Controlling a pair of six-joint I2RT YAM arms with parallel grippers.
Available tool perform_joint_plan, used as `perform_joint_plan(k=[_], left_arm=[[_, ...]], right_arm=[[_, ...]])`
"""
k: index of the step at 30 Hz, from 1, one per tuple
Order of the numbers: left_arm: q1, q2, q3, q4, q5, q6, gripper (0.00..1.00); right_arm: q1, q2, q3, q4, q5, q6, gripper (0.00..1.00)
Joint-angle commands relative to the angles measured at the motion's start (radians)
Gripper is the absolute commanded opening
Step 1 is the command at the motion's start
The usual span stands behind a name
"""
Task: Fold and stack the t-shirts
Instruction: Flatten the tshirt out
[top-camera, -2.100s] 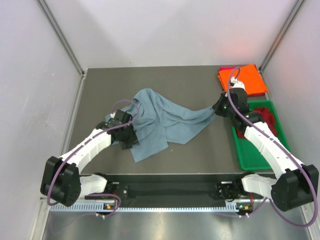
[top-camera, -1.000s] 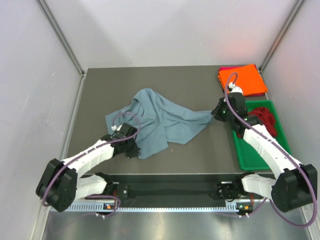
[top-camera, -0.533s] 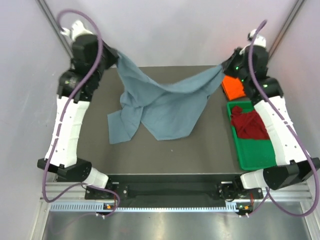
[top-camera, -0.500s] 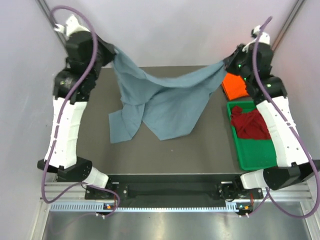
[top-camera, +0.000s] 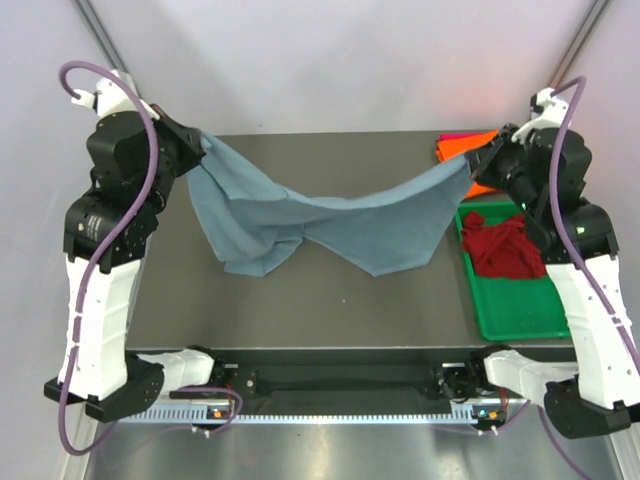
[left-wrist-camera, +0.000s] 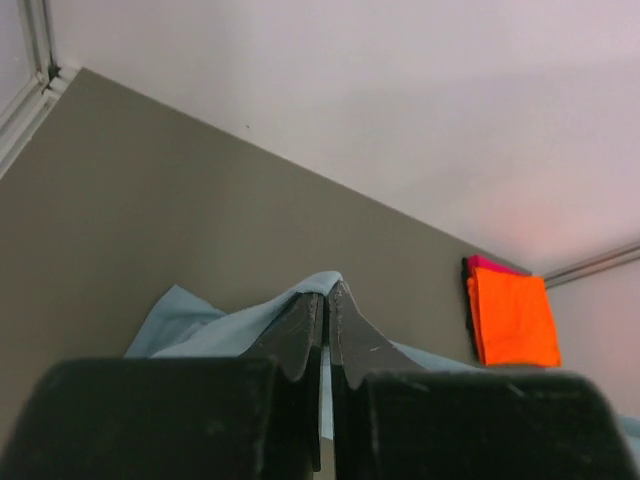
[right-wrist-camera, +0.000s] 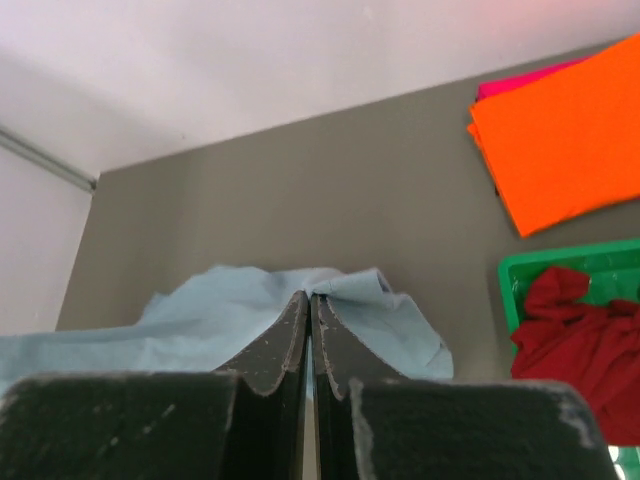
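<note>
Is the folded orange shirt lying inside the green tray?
No, the orange shirt lies folded on the table beyond the green tray, and the tray holds the dark red shirt.

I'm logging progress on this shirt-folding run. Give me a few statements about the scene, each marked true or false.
1. The left gripper and right gripper are each shut on the blue-grey shirt. True.
2. The dark red shirt lies folded on the stack. False: it lies crumpled in the green tray.
3. The orange shirt lies folded on the magenta shirt. True.
4. The blue-grey shirt is already folded. False: it hangs unfolded, sagging between the two grippers.
</note>
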Motion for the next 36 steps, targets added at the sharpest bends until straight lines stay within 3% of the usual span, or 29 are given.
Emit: perform_joint_plan(k=[1,3,5,7,11,13,17,20,28,36], left_arm=[[0.001,-0.048,-0.097,0.01,0.063,0.004,0.0],[0.001,-0.112,-0.213,0.051,0.142,-0.018,0.0],[0.001,-0.154,-0.428,0.079,0.224,-0.055,0.0],[0.001,-0.22,-0.636,0.094,0.216,-0.072,0.0],[0.002,-0.301,-0.817,0.082,0.102,-0.073,0.0],[0.002,-0.314,-0.856,0.072,0.063,-0.061,0.0],[0.002,-0.315,-0.889,0.072,0.054,-0.058,0.0],[0.001,-0.32,-0.904,0.073,0.063,-0.053,0.0],[0.002,-0.329,-0.886,0.067,0.022,-0.016,0.0],[0.002,-0.271,-0.802,0.05,-0.083,0.02,0.0]], right_arm=[[-0.008,-0.084,-0.082,-0.009,-0.062,-0.006,0.0],[-0.007,-0.144,-0.233,0.001,-0.13,0.013,0.0],[-0.004,-0.205,-0.44,0.014,-0.199,0.047,0.0],[0.004,-0.236,-0.577,0.016,-0.214,0.09,0.0],[0.007,-0.274,-0.888,0.04,-0.286,0.152,0.01],[0.007,-0.279,-0.944,0.051,-0.287,0.182,0.06],[0.007,-0.288,-0.985,0.024,-0.202,0.251,0.37],[0.01,-0.294,-0.99,0.008,-0.162,0.337,0.44],[0.015,-0.276,-1.05,-0.113,-0.058,0.572,0.47],[0.042,-0.281,-1.128,-0.07,-0.089,0.62,0.46]])
